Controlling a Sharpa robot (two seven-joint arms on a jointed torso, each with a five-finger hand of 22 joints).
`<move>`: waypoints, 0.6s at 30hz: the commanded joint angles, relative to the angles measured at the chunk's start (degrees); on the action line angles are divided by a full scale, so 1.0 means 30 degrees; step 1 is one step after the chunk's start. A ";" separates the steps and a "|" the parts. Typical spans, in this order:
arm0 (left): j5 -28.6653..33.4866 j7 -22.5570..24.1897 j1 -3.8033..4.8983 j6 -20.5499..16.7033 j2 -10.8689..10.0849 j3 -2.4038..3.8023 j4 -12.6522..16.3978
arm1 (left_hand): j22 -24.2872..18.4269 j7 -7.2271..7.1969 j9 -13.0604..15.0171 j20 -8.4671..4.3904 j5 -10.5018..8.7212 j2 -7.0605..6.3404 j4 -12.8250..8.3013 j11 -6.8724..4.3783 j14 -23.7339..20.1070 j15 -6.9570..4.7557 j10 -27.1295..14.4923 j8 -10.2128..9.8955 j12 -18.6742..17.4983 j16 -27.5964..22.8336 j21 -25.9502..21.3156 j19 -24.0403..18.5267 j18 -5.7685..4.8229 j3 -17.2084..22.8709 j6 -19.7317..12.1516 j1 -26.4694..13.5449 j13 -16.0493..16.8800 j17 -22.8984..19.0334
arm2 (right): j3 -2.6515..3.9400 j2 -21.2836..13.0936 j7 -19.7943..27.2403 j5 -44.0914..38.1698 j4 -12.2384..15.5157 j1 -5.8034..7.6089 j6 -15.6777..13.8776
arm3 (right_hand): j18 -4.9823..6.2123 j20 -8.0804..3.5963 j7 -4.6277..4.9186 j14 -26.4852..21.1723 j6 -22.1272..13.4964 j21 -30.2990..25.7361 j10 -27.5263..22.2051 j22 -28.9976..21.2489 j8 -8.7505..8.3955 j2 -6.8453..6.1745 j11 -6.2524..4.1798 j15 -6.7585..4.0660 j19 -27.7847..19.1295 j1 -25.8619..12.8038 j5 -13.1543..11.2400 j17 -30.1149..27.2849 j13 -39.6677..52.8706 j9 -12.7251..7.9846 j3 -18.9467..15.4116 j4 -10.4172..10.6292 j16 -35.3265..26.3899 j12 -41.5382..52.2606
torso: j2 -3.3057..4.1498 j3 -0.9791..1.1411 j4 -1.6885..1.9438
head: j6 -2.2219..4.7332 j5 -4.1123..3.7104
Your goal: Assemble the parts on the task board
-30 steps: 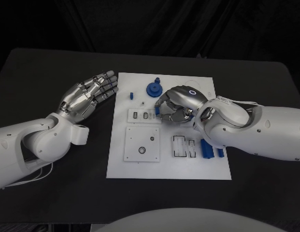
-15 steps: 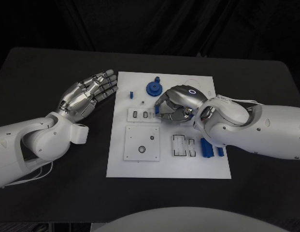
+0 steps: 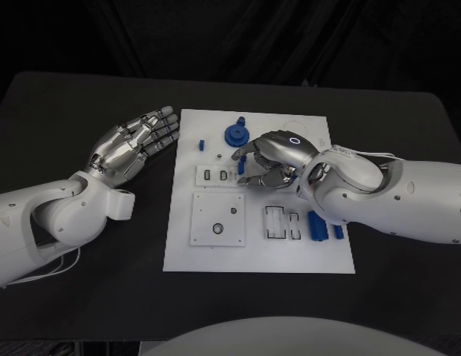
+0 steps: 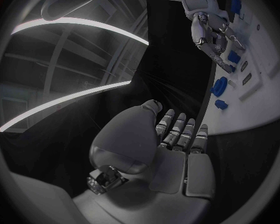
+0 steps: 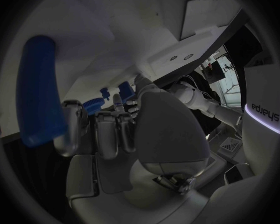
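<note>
1. Right now, the robot's silver right hand (image 3: 268,165) is hovering over the middle of the flat white task board (image 3: 327,256), with its fingers curled in. In the right wrist view a long, round blue plastic peg (image 5: 42,89) is lying against the fingers (image 5: 109,132), so the hand seems to be holding it.
2. The silver left hand (image 3: 133,144) is hovering just beside the board's left edge. Its fingers are lying straight and a little apart, and it is holding nothing.
3. A round blue gear-shaped part (image 3: 237,136) is sitting near the far edge of the board, just past the right hand. A small blue block (image 3: 200,145) is lying a bit to its left.
4. Some more blue stick-shaped parts (image 3: 318,226) are lying near the right side of the board, beside a white slotted holder (image 3: 283,224).
5. The white square plate with a hole (image 3: 218,220) is looking empty, so most of the job is probably waiting to be done.
6. Next, the held peg is likely needing to go into a slot on the board.
</note>
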 commanded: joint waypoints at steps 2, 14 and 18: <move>-0.0029 0.1885 -0.0062 0.0411 0.0030 0.0010 -0.0018 | -0.0020 0.0323 0.0027 0.0048 -0.0009 -0.0088 0.0002 0.0071 -0.0002 0.0100 0.0010 0.0124 0.0106 0.0099 -0.0117 0.0010 -0.0208 0.0160 0.0070 -0.0143 0.0028 0.0030 | 0.0004 -0.0054 0.0656 -0.0126 0.0056 -0.0057 -0.0581 | 0.0159 -0.0067 0.0011 0.1752 -0.0105 -0.0050 0.1620 0.3627 0.0003 -0.0009 -0.0150 -0.0179 -0.0023 -0.0272 -0.0191 0.4467 0.4726 -0.0058 -0.0065 0.0177 -0.0031 -0.0071 | -0.0007 0.0004 -0.0008 | -0.0017 0.0031; -0.1433 0.1889 -0.0210 0.0015 -0.0060 0.0012 0.0021 | 0.0250 0.0353 0.0049 0.0059 -0.0515 -0.0480 -0.0210 0.0219 0.0160 0.0240 0.0210 0.0184 0.0353 0.0565 0.0363 0.1140 -0.0358 0.0711 0.0293 -0.0362 0.0049 0.0080 | 0.0231 -0.1007 0.2574 0.1176 0.0635 -0.0030 -0.3035 | 0.0111 -0.0039 0.0149 0.1792 0.0927 0.0119 0.1687 0.3689 0.0408 0.0393 -0.0058 -0.0118 0.0088 -0.0045 -0.0075 0.4548 0.4777 -0.0136 0.0153 0.0021 0.0045 -0.0026 | 0.0005 0.0007 -0.0003 | 0.0382 0.0523; -0.2637 0.1812 -0.0249 -0.0425 -0.0076 0.0016 0.0031 | 0.0896 0.0464 0.0059 0.0011 -0.1509 -0.0801 -0.0309 0.0321 0.1741 0.0494 0.0522 0.0208 0.0655 0.2791 0.1717 0.3903 -0.0590 0.1259 0.0453 -0.0560 0.0088 0.0399 | 0.0311 -0.1817 0.3172 0.2481 0.0757 0.0229 -0.3125 | 0.0117 0.0002 0.0239 0.1747 0.1295 0.0061 0.1643 0.3678 0.0486 0.0531 0.0007 -0.0073 0.0052 0.0875 0.0511 0.4466 0.4746 -0.0197 0.0460 -0.0213 -0.0042 -0.0056 | -0.0001 0.0018 0.0001 | 0.0860 0.0673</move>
